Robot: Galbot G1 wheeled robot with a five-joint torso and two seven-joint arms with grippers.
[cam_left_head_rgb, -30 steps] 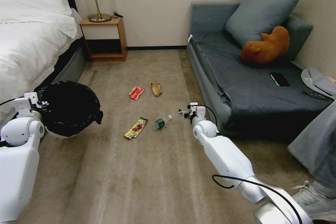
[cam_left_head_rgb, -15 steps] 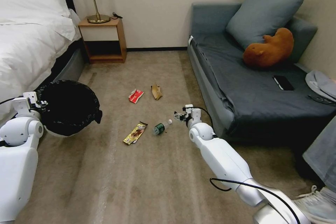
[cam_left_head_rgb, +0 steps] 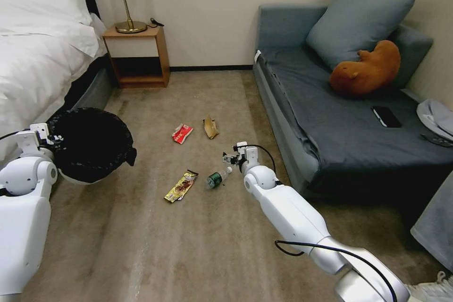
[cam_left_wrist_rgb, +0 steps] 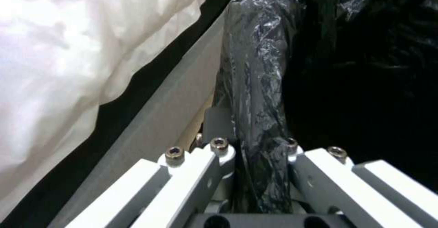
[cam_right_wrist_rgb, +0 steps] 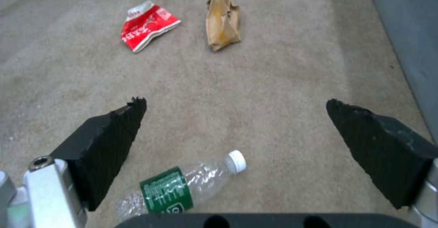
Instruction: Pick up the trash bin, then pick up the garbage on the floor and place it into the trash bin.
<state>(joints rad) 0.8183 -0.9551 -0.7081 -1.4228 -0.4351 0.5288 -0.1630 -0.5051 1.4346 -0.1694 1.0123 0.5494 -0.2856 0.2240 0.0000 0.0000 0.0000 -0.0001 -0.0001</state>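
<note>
The trash bin (cam_left_head_rgb: 89, 146), white with a black bag over its rim, hangs at the left beside the bed. My left gripper (cam_left_head_rgb: 45, 138) is shut on its bag-covered rim (cam_left_wrist_rgb: 262, 125). My right gripper (cam_left_head_rgb: 230, 156) is open, low over the carpet just right of the clear green-labelled bottle (cam_left_head_rgb: 217, 178) (cam_right_wrist_rgb: 182, 187). Its black pads (cam_right_wrist_rgb: 114, 132) stand wide apart, the bottle lying near one of them. The garbage lies on the floor: a red-and-white packet (cam_left_head_rgb: 182, 133) (cam_right_wrist_rgb: 147, 25), a tan wrapper (cam_left_head_rgb: 211, 127) (cam_right_wrist_rgb: 222, 22) and a gold-brown snack wrapper (cam_left_head_rgb: 180, 186).
A white bed (cam_left_head_rgb: 37, 56) stands at the left, with a wooden nightstand (cam_left_head_rgb: 137, 56) and a lamp behind it. A grey sofa (cam_left_head_rgb: 339, 122) on the right holds a cushion, a brown plush toy (cam_left_head_rgb: 365, 70) and a black phone (cam_left_head_rgb: 387, 116). Open carpet lies in front.
My right gripper has moved left across the carpet toward the bottle. The head view has shifted a little. The left arm still holds the bin in the same place.
</note>
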